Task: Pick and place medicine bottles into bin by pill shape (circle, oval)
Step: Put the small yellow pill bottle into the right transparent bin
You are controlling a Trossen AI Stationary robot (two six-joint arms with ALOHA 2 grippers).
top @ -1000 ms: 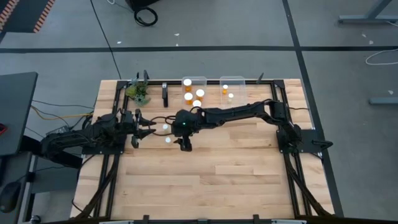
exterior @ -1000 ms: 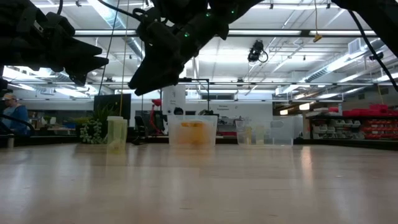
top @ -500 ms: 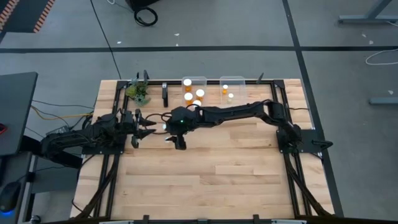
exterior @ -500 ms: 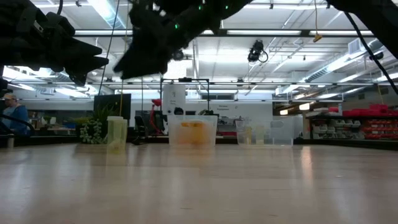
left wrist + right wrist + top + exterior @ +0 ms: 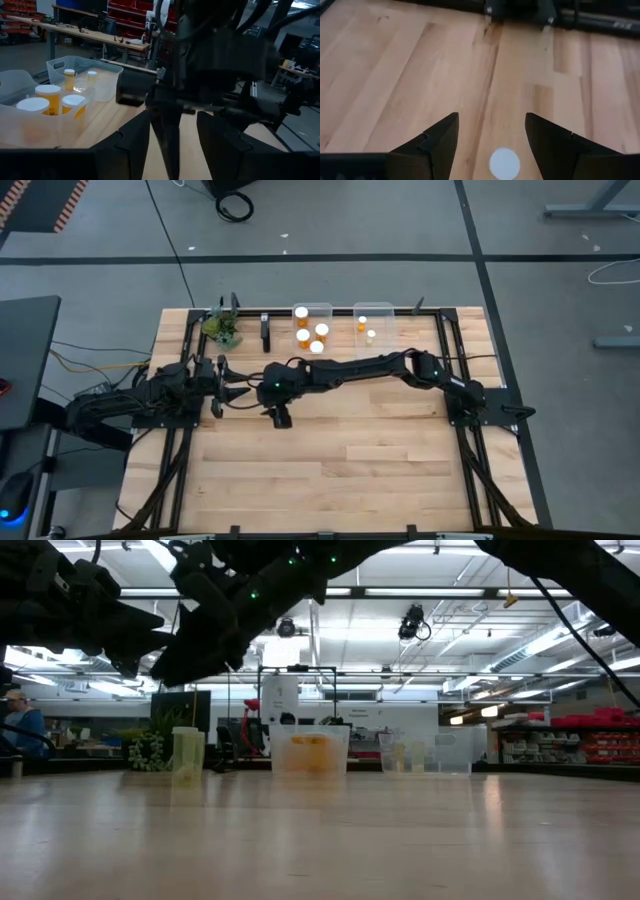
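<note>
My right gripper (image 5: 272,394) reaches across to the table's left middle and points down, open. In the right wrist view a round white cap (image 5: 504,162) of one medicine bottle stands on the wood below the open fingers (image 5: 490,135), apart from them. From above the arm hides the loose bottles. My left gripper (image 5: 242,392) is open and empty, just left of the right gripper; its fingers (image 5: 172,145) face the right arm. Several bottles stand in the left clear bin (image 5: 312,313), two in the right bin (image 5: 373,311).
Both bins stand at the table's far edge, side by side. A small green plant (image 5: 222,328) and a dark upright post (image 5: 265,332) stand at the far left. The two grippers are close together. Bare wood (image 5: 350,460) lies toward the near edge.
My right gripper has moved toward the table's left edge, toward the left gripper, and now covers the two white caps that showed on the table from above. My left arm has kept still.
</note>
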